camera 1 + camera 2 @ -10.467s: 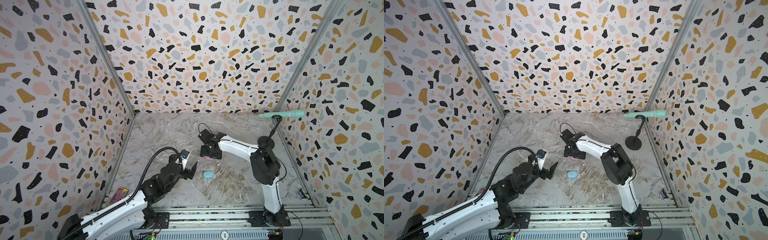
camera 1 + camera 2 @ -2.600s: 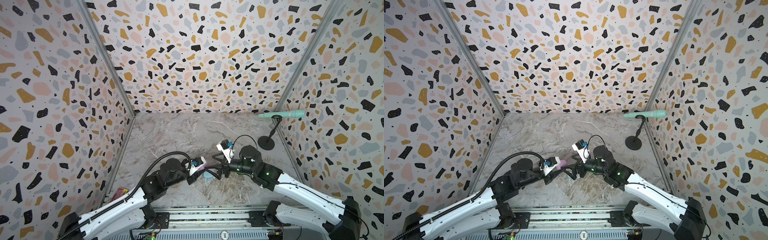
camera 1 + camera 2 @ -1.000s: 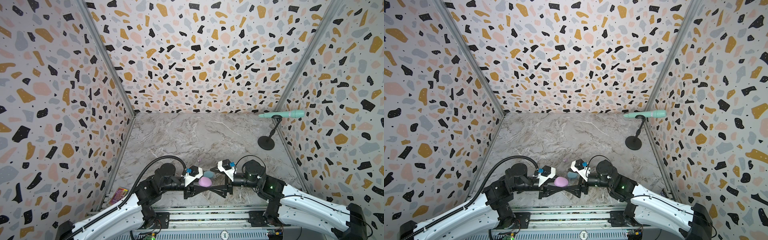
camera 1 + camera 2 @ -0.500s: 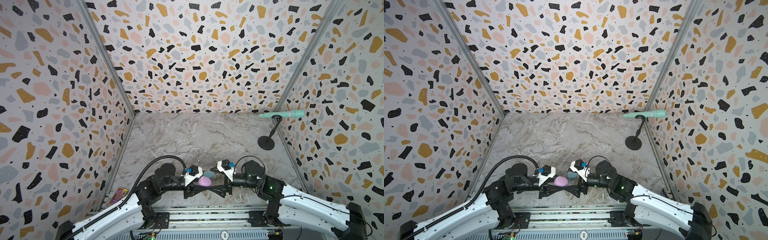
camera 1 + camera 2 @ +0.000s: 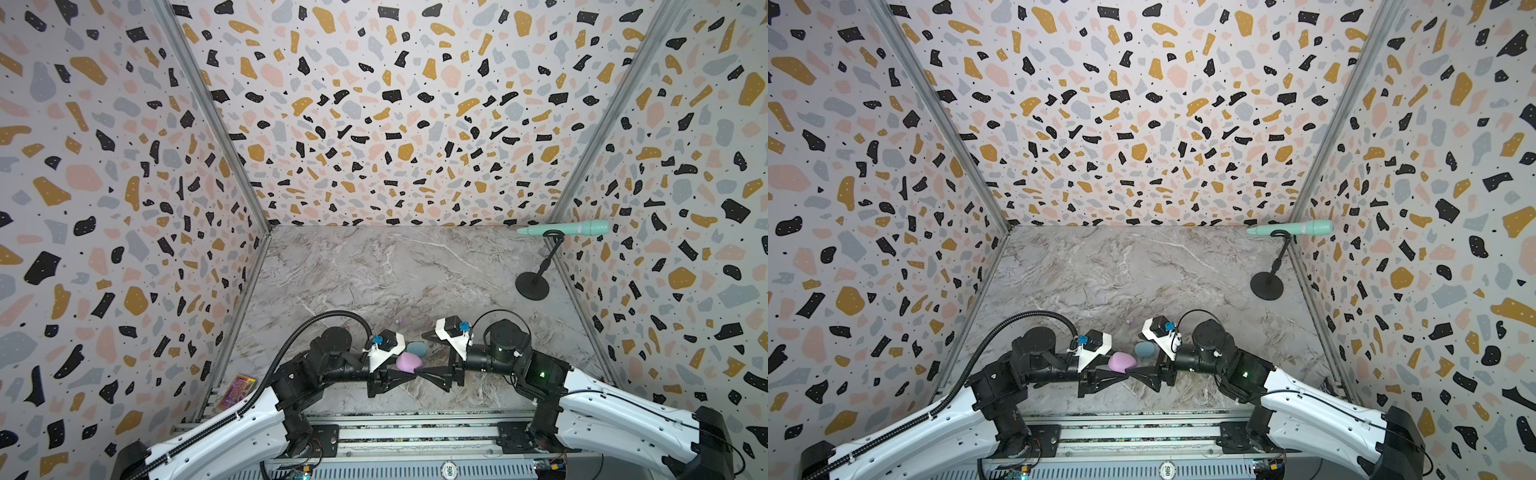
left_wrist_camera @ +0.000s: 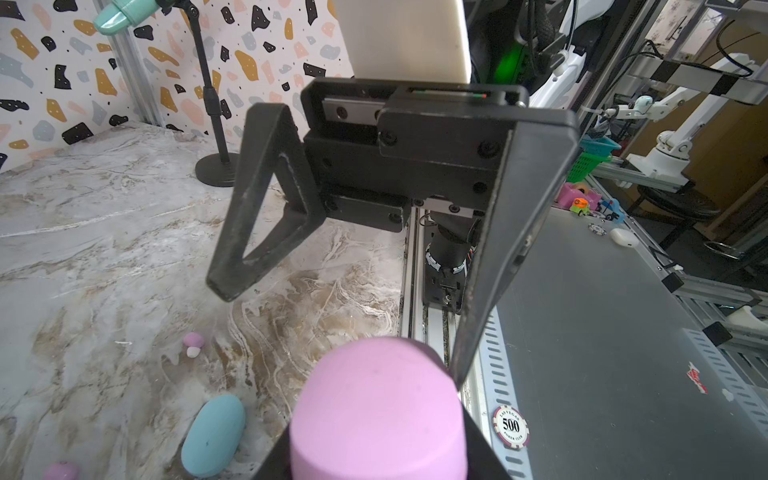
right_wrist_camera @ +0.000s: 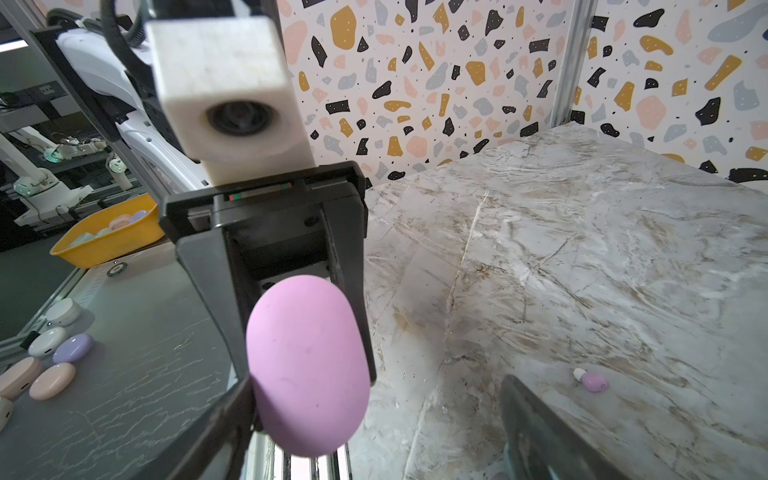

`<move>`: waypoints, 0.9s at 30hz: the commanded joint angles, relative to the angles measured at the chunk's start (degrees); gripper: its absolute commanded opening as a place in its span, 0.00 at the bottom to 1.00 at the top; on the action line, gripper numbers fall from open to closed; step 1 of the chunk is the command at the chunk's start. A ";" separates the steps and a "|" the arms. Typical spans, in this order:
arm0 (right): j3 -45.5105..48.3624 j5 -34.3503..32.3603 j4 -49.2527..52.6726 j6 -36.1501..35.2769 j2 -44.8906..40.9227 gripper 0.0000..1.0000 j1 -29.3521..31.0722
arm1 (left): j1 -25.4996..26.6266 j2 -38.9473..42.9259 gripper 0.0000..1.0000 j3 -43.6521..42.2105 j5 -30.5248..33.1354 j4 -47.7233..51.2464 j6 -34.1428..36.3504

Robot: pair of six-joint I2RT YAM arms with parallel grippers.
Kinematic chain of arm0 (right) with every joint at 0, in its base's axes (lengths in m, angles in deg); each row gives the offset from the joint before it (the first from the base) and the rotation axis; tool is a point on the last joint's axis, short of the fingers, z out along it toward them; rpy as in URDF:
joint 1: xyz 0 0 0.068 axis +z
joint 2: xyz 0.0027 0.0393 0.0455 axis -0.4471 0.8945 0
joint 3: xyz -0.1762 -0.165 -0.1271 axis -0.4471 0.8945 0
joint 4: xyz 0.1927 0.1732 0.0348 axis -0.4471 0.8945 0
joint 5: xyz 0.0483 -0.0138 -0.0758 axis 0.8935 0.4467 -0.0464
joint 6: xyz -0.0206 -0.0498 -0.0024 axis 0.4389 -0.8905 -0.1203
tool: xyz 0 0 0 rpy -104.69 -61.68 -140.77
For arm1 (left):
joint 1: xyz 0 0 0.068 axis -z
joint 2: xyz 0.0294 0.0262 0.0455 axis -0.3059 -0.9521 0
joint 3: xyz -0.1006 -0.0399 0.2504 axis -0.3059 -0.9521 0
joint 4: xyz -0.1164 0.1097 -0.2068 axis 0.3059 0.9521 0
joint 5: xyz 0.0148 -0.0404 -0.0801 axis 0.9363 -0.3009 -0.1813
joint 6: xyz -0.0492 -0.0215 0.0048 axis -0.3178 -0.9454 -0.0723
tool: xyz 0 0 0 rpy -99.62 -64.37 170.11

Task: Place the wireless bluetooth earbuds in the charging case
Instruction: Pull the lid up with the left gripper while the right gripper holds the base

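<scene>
Hovering unchanged | left hand (image 5: 411,369) pinches pink case (image 5: 406,360) | right hand (image 5: 420,353) spread, facing it

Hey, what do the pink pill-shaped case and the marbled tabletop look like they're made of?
The pink pill-shaped case looks like matte plastic, maybe soft-touch coated: even colour, no sharp glare, faint scuffs. The grey-brown veined tabletop looks like marble, though possibly a printed laminate: flat veining, dull sheen; the pictures cannot settle which.
</scene>
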 commanded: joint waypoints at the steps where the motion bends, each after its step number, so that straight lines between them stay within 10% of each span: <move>1: 0.11 -4.96 0.02 0.33 0.79 0.91 -1.40 | 0.40 1.12 0.00 -0.25 -4.30 -3.51 0.00; 27: -0.67 1.50 -1.73 2.64 -1.69 0.86 -5.58 | 0.39 0.65 0.00 -0.26 -4.48 -3.75 -0.04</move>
